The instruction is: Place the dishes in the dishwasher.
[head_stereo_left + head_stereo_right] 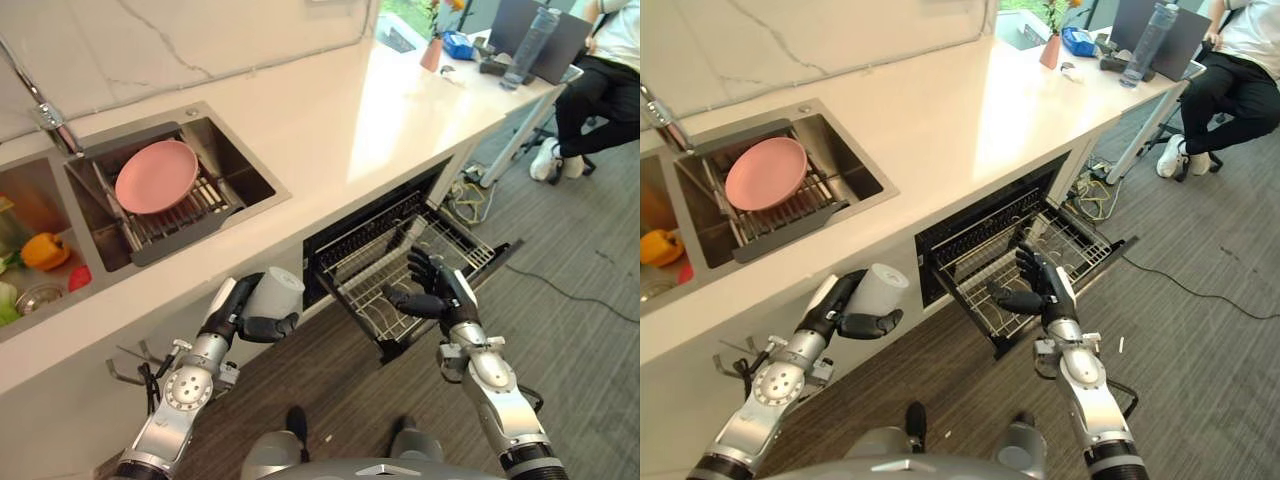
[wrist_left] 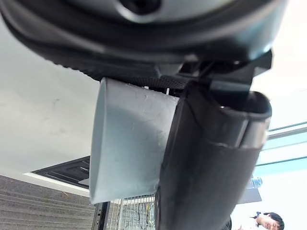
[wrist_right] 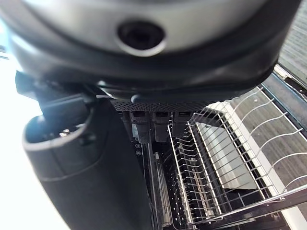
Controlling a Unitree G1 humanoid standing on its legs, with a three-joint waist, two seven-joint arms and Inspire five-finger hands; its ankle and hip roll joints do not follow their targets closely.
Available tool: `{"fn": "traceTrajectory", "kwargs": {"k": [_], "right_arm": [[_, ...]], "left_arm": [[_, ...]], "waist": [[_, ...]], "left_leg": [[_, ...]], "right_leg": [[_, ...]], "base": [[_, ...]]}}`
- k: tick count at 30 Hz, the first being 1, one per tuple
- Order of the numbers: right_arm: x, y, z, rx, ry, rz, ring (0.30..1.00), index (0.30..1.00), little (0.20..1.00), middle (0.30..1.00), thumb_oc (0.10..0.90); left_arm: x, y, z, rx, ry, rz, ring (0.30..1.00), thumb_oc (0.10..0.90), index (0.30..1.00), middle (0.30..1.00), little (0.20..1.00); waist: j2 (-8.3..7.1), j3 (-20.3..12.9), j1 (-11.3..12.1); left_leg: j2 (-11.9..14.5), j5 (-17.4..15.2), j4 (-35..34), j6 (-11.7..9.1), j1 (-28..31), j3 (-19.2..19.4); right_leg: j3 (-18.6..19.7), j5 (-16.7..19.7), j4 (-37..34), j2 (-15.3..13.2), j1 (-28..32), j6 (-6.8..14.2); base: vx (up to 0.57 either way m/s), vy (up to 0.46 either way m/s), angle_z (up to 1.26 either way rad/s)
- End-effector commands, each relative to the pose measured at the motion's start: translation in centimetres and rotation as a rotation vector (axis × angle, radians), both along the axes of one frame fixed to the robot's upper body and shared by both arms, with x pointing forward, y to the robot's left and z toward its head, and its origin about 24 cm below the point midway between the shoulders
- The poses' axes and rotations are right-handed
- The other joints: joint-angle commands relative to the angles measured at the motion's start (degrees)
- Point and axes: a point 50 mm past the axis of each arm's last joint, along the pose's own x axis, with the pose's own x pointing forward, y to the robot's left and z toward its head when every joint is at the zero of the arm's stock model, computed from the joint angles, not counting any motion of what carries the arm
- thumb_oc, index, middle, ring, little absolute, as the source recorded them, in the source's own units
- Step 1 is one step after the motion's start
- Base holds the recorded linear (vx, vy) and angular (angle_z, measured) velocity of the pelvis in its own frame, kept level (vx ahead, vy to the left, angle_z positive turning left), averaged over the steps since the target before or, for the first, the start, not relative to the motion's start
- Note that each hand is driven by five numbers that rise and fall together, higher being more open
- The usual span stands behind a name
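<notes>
A smooth, pale grey cup [image 1: 274, 292], tapered and plain-walled, is gripped by the left hand [image 1: 243, 312], whose dark fingers and thumb are curled round its side. The cup is held tilted, its rim turned away from the palm, just below the front edge of the desk [image 1: 330, 120], a glossy white slab. In the left wrist view the matte wall of the cup [image 2: 127, 143] is seen pressed against the thumb.

A round pink plate [image 1: 157, 176] with a shallow raised rim is lying on a wire rack [image 1: 185, 210] set across a stainless steel sink [image 1: 245, 170]. A chrome tap [image 1: 45, 110] is mounted behind the sink, and a yellow pepper [image 1: 45, 250] is seen in the neighbouring basin.

The dishwasher [image 1: 350, 235], a dark cavity under the desk, is open, with its basket [image 1: 420, 265] of thin metal wire pulled out over grey wood-grain floor [image 1: 590, 330]. The right hand [image 1: 437, 291] is held over the near part of the basket, fingers spread and loosely bent, with nothing gripped; whether the wire is touched cannot be told. In the right wrist view, rows of upright wire prongs [image 3: 201, 163] are shown past the fingers.

A seated person [image 1: 600, 80] is seen at the far end of the room.
</notes>
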Motion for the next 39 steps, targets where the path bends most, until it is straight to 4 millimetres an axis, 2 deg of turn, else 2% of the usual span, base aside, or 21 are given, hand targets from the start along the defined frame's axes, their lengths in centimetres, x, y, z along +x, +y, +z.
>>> {"fn": "traceTrajectory", "kwargs": {"k": [1,4,7,8,12,14,17,18,20,23,27,28,29,31,39], "right_arm": [[0.8,-3.1,3.6,-0.054,-0.188,-0.081,0.900,0.900,0.900,0.900,0.800],[0.6,-3.4,3.4,-0.049,-0.179,-0.087,0.900,0.900,0.900,0.900,0.800],[0.4,-3.4,3.3,-0.047,-0.173,-0.078,0.900,0.900,0.900,0.900,0.800],[0.3,-3.1,3.5,-0.030,-0.179,-0.047,0.900,0.900,0.900,0.900,0.800],[0.5,-2.3,3.9,0.035,-0.201,0.000,0.900,0.900,0.900,0.900,0.800],[0.5,-1.3,4.2,0.134,-0.221,0.039,0.900,0.900,0.900,0.900,0.800],[0.5,0.3,4.6,0.282,-0.236,0.093,0.900,0.900,0.900,0.900,0.800],[0.5,0.3,4.6,0.282,-0.236,0.093,0.900,0.900,0.900,0.900,0.800],[0.3,2.2,4.9,0.456,-0.238,0.160,0.900,0.900,0.900,0.900,0.800],[0.4,4.7,6.6,0.623,-0.267,0.281,0.900,0.900,0.900,0.900,0.800],[0.3,5.1,7.2,0.643,-0.281,0.311,0.900,0.900,0.900,0.900,0.800],[0.5,5.6,8.0,0.677,-0.304,0.348,0.900,0.900,0.900,0.900,0.800],[0.5,5.6,8.0,0.677,-0.304,0.348,0.900,0.900,0.900,0.900,0.800],[0.9,6.4,9.2,0.738,-0.342,0.377,0.900,0.900,0.900,0.900,0.800],[1.3,7.2,9.4,0.788,-0.331,0.365,0.900,0.900,0.900,0.900,0.800]], "left_arm": [[3.9,3.0,8.3,0.066,-0.413,0.118,0.300,0.400,0.300,0.300,0.300],[3.7,2.5,7.9,0.039,-0.395,0.100,0.300,0.400,0.300,0.300,0.300],[3.5,2.0,7.5,0.014,-0.379,0.081,0.300,0.400,0.300,0.300,0.300],[3.3,1.4,6.8,-0.034,-0.347,0.068,0.300,0.400,0.300,0.300,0.300],[3.6,0.7,6.6,-0.069,-0.335,0.041,0.300,0.400,0.300,0.300,0.300],[3.9,0.0,6.9,-0.094,-0.346,0.020,0.300,0.400,0.300,0.300,0.300],[5.2,-1.7,7.3,-0.149,-0.360,-0.019,0.300,0.400,0.300,0.300,0.300],[5.2,-1.7,7.3,-0.149,-0.360,-0.019,0.300,0.400,0.300,0.300,0.300],[6.8,-3.8,7.7,-0.159,-0.369,-0.067,0.300,0.400,0.300,0.300,0.300],[8.8,-6.2,9.2,-0.140,-0.404,-0.136,0.300,0.400,0.300,0.300,0.300],[9.2,-6.9,9.5,-0.132,-0.415,-0.159,0.300,0.400,0.300,0.300,0.300],[9.6,-8.0,10.1,-0.118,-0.432,-0.201,0.300,0.400,0.300,0.300,0.300],[9.6,-8.0,10.1,-0.118,-0.432,-0.201,0.300,0.400,0.300,0.300,0.300],[9.7,-9.4,10.0,-0.113,-0.431,-0.243,0.300,0.400,0.300,0.300,0.300],[9.7,-9.9,9.4,-0.064,-0.426,-0.239,0.300,0.400,0.300,0.300,0.300]], "waist": [[0.33,-2.82,0.73],[-0.02,-4.56,1.12],[-0.06,-5.61,1.23],[0.24,-6.92,1.08],[0.67,-7.73,0.96],[0.87,-8.15,0.58],[1.07,-8.70,-0.09],[1.07,-8.70,-0.09],[1.45,-9.42,-1.20],[1.70,-9.43,-2.66],[1.83,-9.36,-2.90],[2.04,-9.42,-3.27],[2.04,-9.42,-3.27],[2.31,-9.46,-3.51],[2.21,-9.48,-3.23]], "left_leg": [[5.80,-4.45,5.39,-5.61,-2.42,-4.42],[6.84,-4.31,4.56,-6.68,-1.39,-4.22],[7.75,-4.05,3.55,-7.45,-0.40,-4.12],[8.77,-3.43,2.10,-8.39,0.67,-3.79],[10.19,-2.61,0.18,-9.34,2.37,-2.51],[10.59,-2.09,-1.21,-9.70,3.31,-1.66],[10.99,-1.55,-2.86,-9.95,4.61,-0.76],[10.99,-1.55,-2.86,-9.95,4.61,-0.76],[11.13,-1.35,-4.39,-10.05,6.38,0.15],[11.07,-1.14,-4.91,-10.12,6.88,0.55],[11.00,-1.23,-5.06,-10.10,7.11,0.74],[10.89,-1.39,-5.26,-10.06,7.48,1.12],[10.89,-1.39,-5.26,-10.06,7.48,1.12],[10.66,-1.62,-5.41,-9.97,7.96,1.85],[10.61,-1.87,-5.50,-9.86,8.37,2.57]], "right_leg": [[-1.77,1.42,1.01,0.32,2.58,-1.03],[-4.22,1.80,-2.87,0.85,5.58,-0.91],[-5.03,1.45,-5.45,2.01,7.46,-1.09],[-5.47,1.27,-8.74,3.41,9.20,-1.26],[-5.81,0.97,-10.15,4.25,10.35,-1.23],[-5.66,1.04,-10.15,4.50,10.27,-1.17],[-5.23,0.96,-10.15,4.87,10.22,-1.23],[-5.23,0.96,-10.15,4.87,10.22,-1.23],[-4.54,0.50,-10.15,5.29,10.82,-1.23],[-3.71,0.59,-10.15,5.48,10.60,-1.20],[-3.61,0.59,-10.15,5.48,10.63,-1.17],[-3.40,0.63,-10.15,5.37,10.62,-1.03],[-3.40,0.63,-10.15,5.37,10.62,-1.03],[-3.35,0.88,-10.15,5.10,10.64,-0.86],[-2.82,1.32,-10.15,5.20,10.53,-1.01]], "base": [[0.09,-0.118,0.41],[0.12,-0.115,0.11],[0.12,-0.095,-0.06],[0.10,-0.080,-0.17],[0.07,-0.081,-0.12],[0.04,-0.015,-0.16],[0.03,-0.015,-0.07],[0.05,-0.011,-0.04],[0.08,-0.009,-0.14],[0.03,-0.009,-0.14],[0.00,0.001,-0.02],[0.00,0.000,0.00],[0.02,0.010,-0.04],[0.01,0.014,-0.11],[0.00,0.007,-0.06]]}}
